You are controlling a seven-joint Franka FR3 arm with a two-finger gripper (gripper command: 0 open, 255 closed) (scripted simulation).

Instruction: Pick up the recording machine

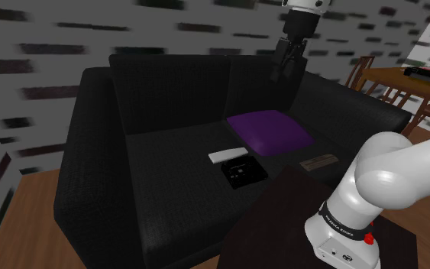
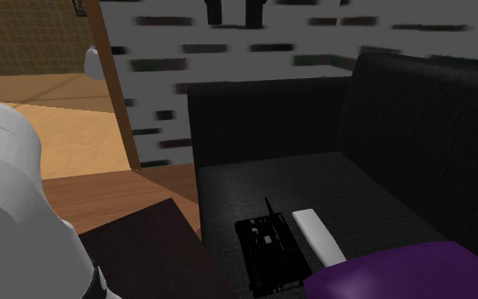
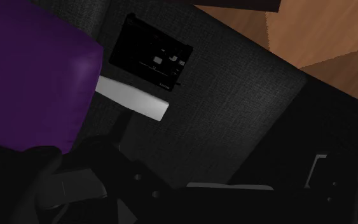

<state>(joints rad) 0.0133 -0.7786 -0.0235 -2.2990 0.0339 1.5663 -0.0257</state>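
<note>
The recording machine, a flat black rectangular recorder (image 1: 245, 171) with a few small pale buttons on its face, lies face up on the seat of the black fabric sofa (image 1: 98, 176), towards the front edge. A slim white bar (image 1: 227, 155) lies just beside one of its long edges, and a plump purple cushion (image 1: 269, 131) sits near them both. The all-black two-finger gripper (image 1: 287, 69) hangs high above the sofa back, well apart from the recorder; in the second exterior view its fingers stand apart with the wall showing between them, released and holding nothing.

I judge the recorder to be a stiff, fairly light slab with a smooth casing that might slip under a loose pinch. It looks thin, so the fingers would best straddle its shorter width and close on the two long edges. The seat looks soft enough to let the fingertips sink in beside it. A thin aerial (image 2: 268, 205) sticks out of one end and looks breakable, so I would keep clear of that end.

Black casing on black fabric makes the recorder's edges and thickness hard to read. In the second exterior view its near end runs to the bottom edge beside the cushion, and the gripper (image 2: 233, 12) is cut off at the top.
</note>
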